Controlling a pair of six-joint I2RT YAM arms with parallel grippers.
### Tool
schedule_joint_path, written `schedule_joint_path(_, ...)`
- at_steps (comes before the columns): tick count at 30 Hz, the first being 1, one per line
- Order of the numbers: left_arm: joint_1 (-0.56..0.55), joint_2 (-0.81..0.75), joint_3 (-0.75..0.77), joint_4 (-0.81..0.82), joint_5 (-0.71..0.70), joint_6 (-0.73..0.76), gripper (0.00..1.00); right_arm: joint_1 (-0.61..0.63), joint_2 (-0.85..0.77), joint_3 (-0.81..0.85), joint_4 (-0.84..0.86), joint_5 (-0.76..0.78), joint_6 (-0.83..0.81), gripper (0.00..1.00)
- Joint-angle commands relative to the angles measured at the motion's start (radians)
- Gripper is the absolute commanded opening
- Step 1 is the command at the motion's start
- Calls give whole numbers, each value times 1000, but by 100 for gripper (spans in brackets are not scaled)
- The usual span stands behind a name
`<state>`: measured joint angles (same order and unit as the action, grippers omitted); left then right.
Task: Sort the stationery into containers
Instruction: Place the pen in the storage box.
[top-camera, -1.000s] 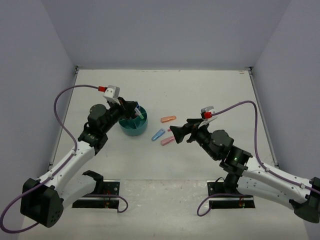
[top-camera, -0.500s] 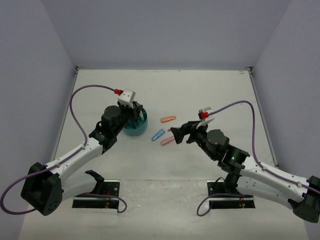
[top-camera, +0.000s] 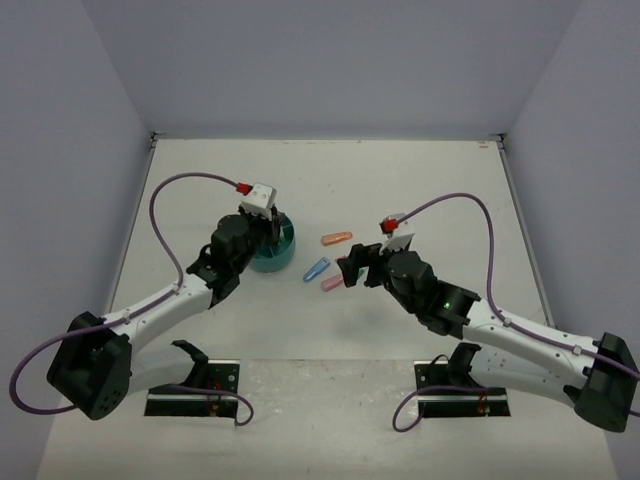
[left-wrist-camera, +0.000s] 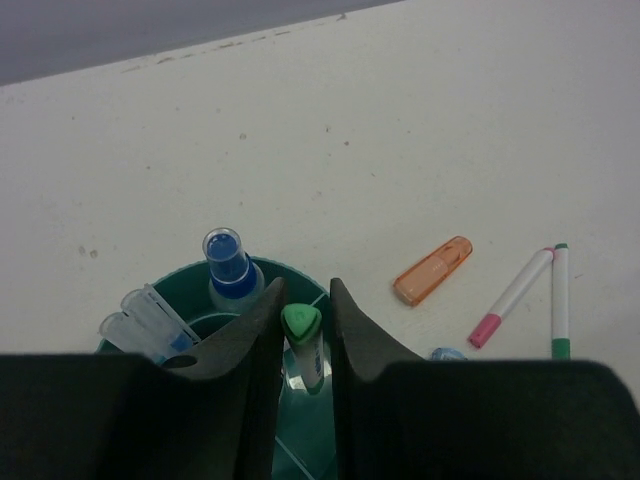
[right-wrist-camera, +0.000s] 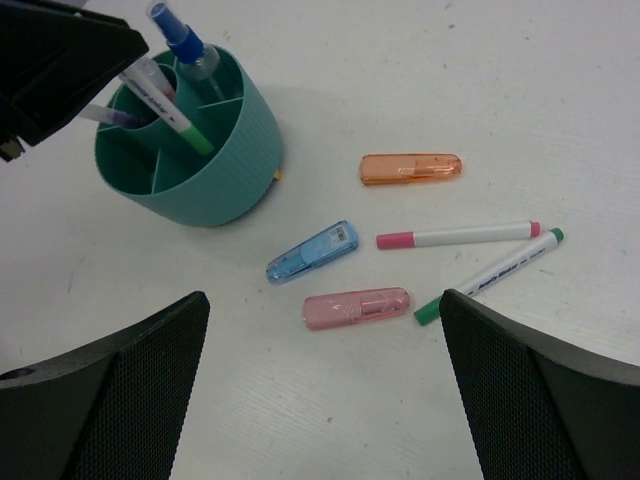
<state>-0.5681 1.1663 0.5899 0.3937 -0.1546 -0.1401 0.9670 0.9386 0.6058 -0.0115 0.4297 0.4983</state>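
Note:
The teal organizer (right-wrist-camera: 215, 175) holds a blue-capped bottle (right-wrist-camera: 190, 48), clear pens and a green-capped pen (right-wrist-camera: 185, 130) that leans inside it. My left gripper (top-camera: 265, 228) hovers just above it, jaws a little apart, and the green cap (left-wrist-camera: 300, 322) shows below the tips, free of them. On the table lie an orange marker (right-wrist-camera: 410, 168), a light-blue marker (right-wrist-camera: 313, 250), a pink marker (right-wrist-camera: 357, 308), a pink-capped pen (right-wrist-camera: 460, 236) and a green-tipped pen (right-wrist-camera: 490, 275). My right gripper (right-wrist-camera: 325, 294) is wide open over the pink marker and holds nothing.
White walls close the table (top-camera: 420, 180) on the left, back and right. The loose items lie in a cluster just right of the organizer (top-camera: 278, 255), between the two arms.
My left gripper has moved lower over the organizer and its jaws have parted slightly, leaving the green-capped pen in it. The right arm has moved lower over the markers, still open.

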Motion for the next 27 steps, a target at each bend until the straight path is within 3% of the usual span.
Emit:
schedule_joint_path(1, -24, 13, -15, 48, -25, 12, 40, -30, 80, 90, -118, 108, 159, 97)
schedule_joint_path(5, -62, -13, 5, -1, -57, 4, 64, -90, 175, 140, -240, 81, 304, 93)
schedule_joint_path(9, -132, -60, 59, -76, -63, -36, 73, -111, 336, 232, -354, 121, 437, 86)
schedule_joint_path(11, -192, -92, 94, -130, -97, -59, 79, -114, 410, 271, -408, 144, 515, 76)
schedule_joint_path(19, -227, -211, 206, -474, -197, -261, 88, -131, 654, 463, -598, 183, 690, 56)
schedule_joint_path(27, -228, -343, 206, -602, -154, -289, 95, -177, 786, 505, -628, 155, 749, 49)
